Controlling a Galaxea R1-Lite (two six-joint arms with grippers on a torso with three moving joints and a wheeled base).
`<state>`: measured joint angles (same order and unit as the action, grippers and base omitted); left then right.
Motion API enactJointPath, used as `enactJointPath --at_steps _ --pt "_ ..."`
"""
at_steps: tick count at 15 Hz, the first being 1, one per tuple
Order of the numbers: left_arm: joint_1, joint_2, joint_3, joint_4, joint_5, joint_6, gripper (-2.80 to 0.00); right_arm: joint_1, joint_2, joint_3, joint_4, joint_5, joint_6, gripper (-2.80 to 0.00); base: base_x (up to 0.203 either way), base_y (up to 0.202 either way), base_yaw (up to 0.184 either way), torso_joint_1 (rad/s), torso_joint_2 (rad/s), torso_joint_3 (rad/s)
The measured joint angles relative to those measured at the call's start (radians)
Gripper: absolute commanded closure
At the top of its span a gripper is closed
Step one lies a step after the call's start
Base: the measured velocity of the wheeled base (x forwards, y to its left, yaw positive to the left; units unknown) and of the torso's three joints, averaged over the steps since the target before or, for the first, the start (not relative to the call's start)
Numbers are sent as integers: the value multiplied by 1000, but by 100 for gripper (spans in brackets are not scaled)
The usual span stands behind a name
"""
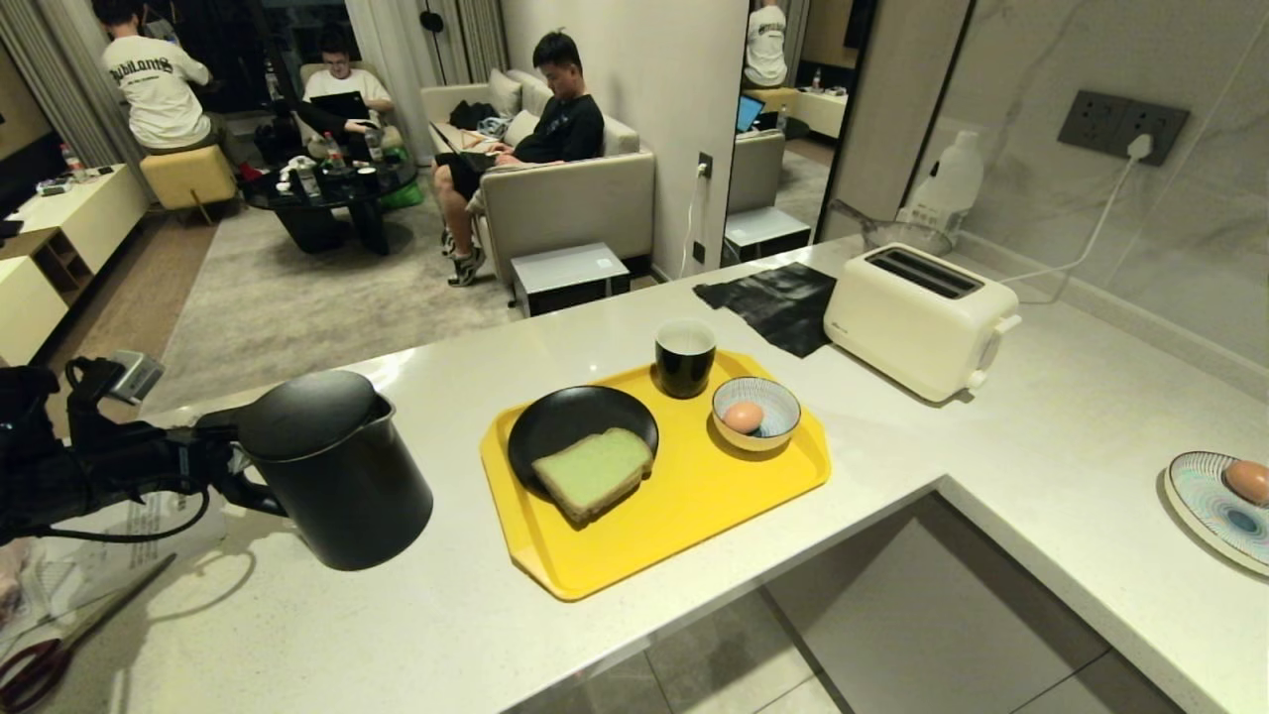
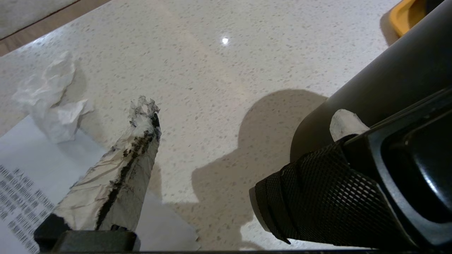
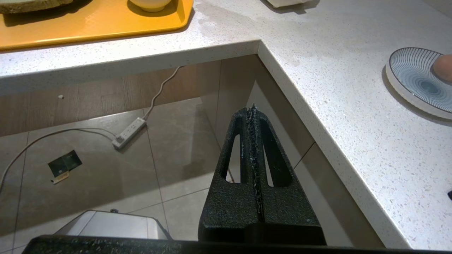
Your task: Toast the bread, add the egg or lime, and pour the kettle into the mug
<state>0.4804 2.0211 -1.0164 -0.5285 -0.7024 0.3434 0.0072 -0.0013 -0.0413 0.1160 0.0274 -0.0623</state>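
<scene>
The left gripper (image 2: 243, 141) is spread wide, straddling the kettle's (image 1: 337, 476) handle (image 2: 328, 197) without clamping.

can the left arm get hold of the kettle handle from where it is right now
Probably yes. The left gripper is right at the kettle handle, jaws open with one finger out to the side, and nothing stands between them.

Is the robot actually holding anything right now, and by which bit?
Nothing is held. The left gripper is open at the kettle handle, not closed on it. The right gripper is shut and empty.
</scene>
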Motion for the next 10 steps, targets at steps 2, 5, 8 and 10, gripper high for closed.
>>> enactJointPath --at_steps 2,5,8,10 --pt "-5 -1 0 2 -3 -4 -280 0 0 0 0 0 0 0 0 0 0 0 0 0" --pt "-6 -2 1 -1 -5 3 -280 0 0 0 0 -1 0 0 0 0 0 0 0 0" --pt "-5 -2 7 0 -5 13 -280 0 0 0 0 0 -1 0 0 0 0 0 0 0" --pt "-4 -2 9 1 -3 23 0 0 0 0 0 0 0 0 0 0 0 0 0 0"
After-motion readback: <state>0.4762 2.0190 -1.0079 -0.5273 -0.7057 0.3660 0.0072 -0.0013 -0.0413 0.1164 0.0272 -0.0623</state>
